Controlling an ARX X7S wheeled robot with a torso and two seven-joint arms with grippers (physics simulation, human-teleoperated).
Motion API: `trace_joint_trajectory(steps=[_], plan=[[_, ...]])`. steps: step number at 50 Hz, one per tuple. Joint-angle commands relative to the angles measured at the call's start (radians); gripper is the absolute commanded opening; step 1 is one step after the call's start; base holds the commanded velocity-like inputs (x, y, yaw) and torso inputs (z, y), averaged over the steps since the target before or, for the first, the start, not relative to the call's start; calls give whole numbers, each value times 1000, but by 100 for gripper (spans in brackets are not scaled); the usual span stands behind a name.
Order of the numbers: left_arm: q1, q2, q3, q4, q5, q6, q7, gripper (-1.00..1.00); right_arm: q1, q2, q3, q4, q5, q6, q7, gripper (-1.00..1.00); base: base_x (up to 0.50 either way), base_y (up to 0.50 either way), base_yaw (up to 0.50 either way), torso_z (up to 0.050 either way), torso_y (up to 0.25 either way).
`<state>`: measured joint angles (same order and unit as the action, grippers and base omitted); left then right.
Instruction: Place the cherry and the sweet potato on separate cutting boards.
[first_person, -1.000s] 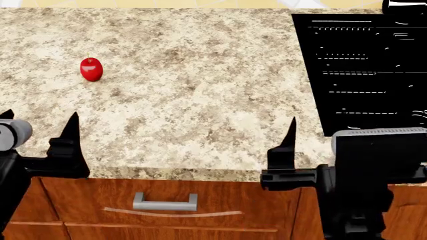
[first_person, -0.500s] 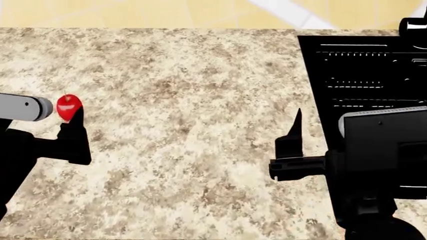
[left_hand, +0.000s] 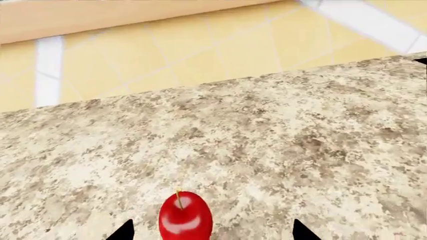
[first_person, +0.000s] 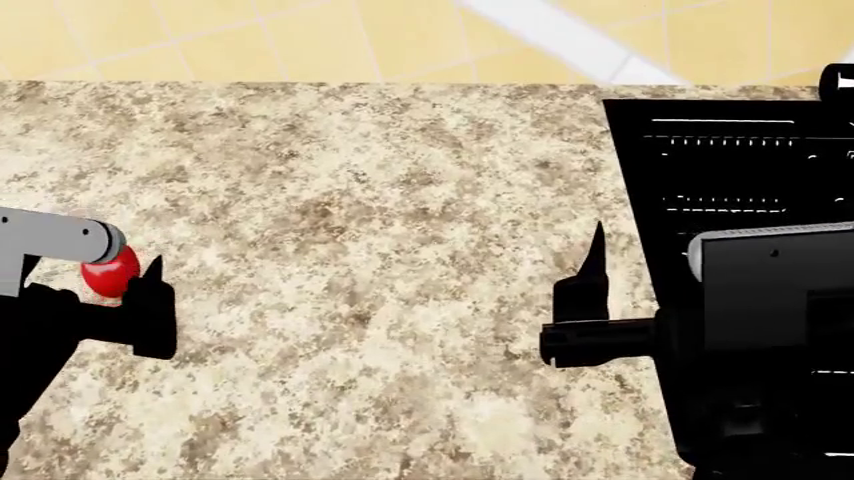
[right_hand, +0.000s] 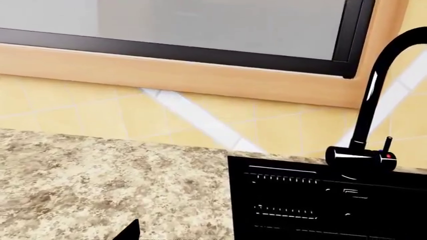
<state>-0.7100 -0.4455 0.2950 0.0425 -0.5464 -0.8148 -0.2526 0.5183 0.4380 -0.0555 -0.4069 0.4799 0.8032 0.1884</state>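
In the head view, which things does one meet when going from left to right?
left gripper with the cherry → bare granite countertop → right gripper → black sink

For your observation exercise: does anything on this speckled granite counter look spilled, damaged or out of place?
Nothing stands out. The small glossy red cherry sits upright and intact on the speckled counter, between the open left gripper's fingertips. No spills show.

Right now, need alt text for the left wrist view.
A glossy red cherry with a thin stem stands on a speckled granite countertop, between the two dark fingertips of the open left gripper at the picture's lower edge. Behind the counter runs a yellow tiled wall with white stripes.
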Motion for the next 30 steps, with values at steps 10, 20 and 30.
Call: trace_joint_trajectory(steps=[10, 20, 30], plan=[[-86, 53, 50, -332, 73, 117, 76, 100, -30, -4, 12, -2, 10, -14, 5, 100, 0, 0, 0, 0, 0], [-149, 73, 74, -494, 112, 180, 111, 100, -55, -5, 17, 2, 13, -30, 4, 100, 0, 0, 0, 0, 0], [-230, 115, 110, -664, 159, 244, 140, 100, -68, -8, 17, 10, 12, -46, 4, 100, 0, 0, 0, 0, 0]])
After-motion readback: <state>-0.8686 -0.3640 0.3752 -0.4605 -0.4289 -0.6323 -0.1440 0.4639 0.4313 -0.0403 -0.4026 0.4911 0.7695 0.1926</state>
